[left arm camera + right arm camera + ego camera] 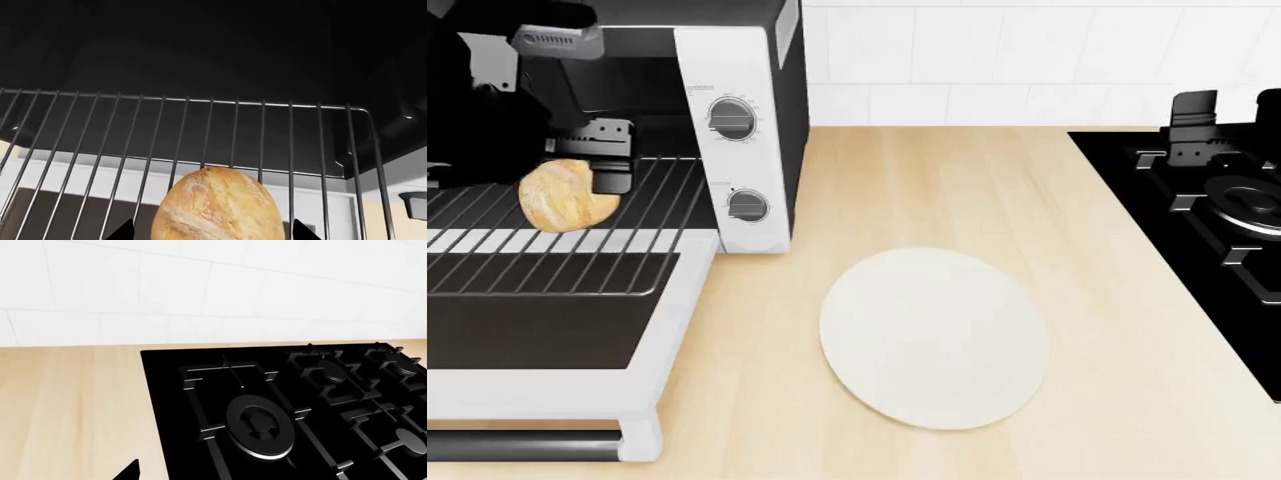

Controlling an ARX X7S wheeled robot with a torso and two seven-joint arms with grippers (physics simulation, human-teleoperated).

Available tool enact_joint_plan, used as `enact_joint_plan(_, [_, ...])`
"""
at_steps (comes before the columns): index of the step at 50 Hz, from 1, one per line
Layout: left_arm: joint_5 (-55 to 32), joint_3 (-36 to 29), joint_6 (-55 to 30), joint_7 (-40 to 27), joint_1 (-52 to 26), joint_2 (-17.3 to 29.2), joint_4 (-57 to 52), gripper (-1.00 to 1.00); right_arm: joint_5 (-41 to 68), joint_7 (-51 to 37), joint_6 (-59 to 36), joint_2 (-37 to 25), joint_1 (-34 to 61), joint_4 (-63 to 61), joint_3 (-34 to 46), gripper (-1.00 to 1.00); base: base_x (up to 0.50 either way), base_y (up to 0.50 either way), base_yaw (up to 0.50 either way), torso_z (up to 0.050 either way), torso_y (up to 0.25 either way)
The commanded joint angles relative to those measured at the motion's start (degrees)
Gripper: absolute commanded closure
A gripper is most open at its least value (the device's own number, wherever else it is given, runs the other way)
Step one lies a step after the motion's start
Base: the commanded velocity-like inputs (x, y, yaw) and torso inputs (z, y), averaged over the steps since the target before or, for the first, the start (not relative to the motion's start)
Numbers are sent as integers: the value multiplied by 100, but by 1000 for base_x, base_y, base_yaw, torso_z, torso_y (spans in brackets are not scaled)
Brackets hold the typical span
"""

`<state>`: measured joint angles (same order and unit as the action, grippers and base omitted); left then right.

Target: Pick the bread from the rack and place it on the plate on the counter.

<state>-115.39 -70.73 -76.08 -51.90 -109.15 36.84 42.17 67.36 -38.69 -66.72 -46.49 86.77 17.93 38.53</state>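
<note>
On the beige worktop (988, 170) nearest the robot lies the plate (934, 337), bare. Farther back and left, the bread (563, 196) sits on the pulled-out rack (627, 245), between the left gripper's (212, 231) spread jaws. Whether the right gripper's (130, 471) jaws are parted cannot be told; it hangs near the stove (300, 405).

My right wrist camera looks down on the black stove top (287, 410), its round burners and metal grates set into the light wood-grain worktop (73, 400). White wall tiles (200, 285) run behind it (one dark tip of my gripper (127, 472) shows at the frame's edge).
</note>
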Motion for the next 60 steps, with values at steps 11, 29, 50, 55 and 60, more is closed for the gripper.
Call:
enact_joint_plan(11, [70,-101,28,100,160,37,66,-100,9,-12,16,0,-13,-17,18,-100,0,0,0,0,0])
enact_joint_plan(29, [150,-179,12,281,254,0,89,-100,3,-5,88,-24,-122,-20,36,-100,0,0,0,0,0])
enact_joint_plan(50, [75,-201,-84,-8,-33,120,-19,100,7,16,126,-57,-149,-16,40,-100,0,0,0,0,0])
enact_joint_plan(55, [-426,-128,-473,-391,-599,200,-121,100,-5,16,124,-56,-137,-2,50,-100,0,0,0,0,0])
enact_joint_plan(60, [-1081,-178,-780,-911,-1127,313,-185,100,-8,27,141,-40,-142,11,55,-100,0,0,0,0,0])
